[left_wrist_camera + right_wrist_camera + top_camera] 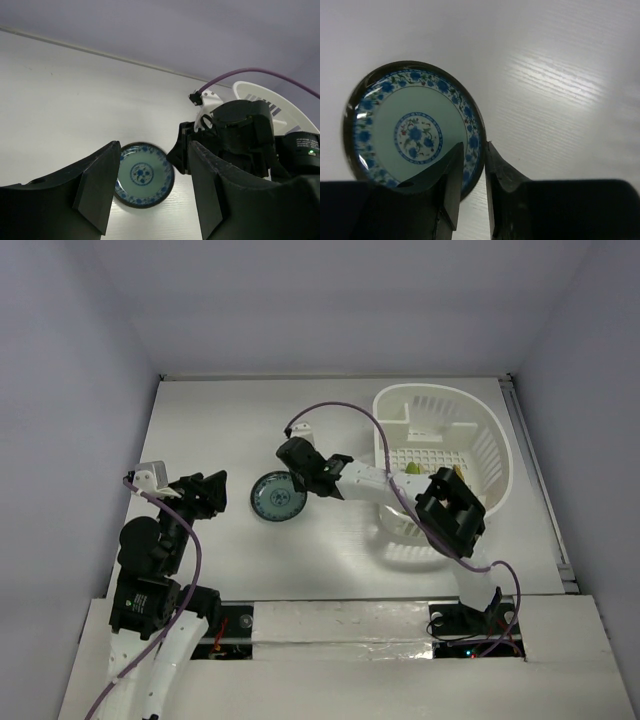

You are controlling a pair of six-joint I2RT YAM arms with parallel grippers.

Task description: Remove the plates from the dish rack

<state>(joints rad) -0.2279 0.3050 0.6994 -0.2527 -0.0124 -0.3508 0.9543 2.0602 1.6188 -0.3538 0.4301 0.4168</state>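
Glazed ceramic, blue-flowered, the plate (412, 130) lay on the counter (230, 420), centre-left of the top view, well apart from the rack (490, 455) at upper right. The right end effector (471, 152) pinched its rim, one finger inside, one outside. The plate looked light, stiff, slippery and breakable, and the rim seemed the only real hold. The left end effector (152, 150) hung spread nearby.

blue-floral plate (279, 498) outside, left of white slatted rack (488, 455); lime plate (410, 469) inside
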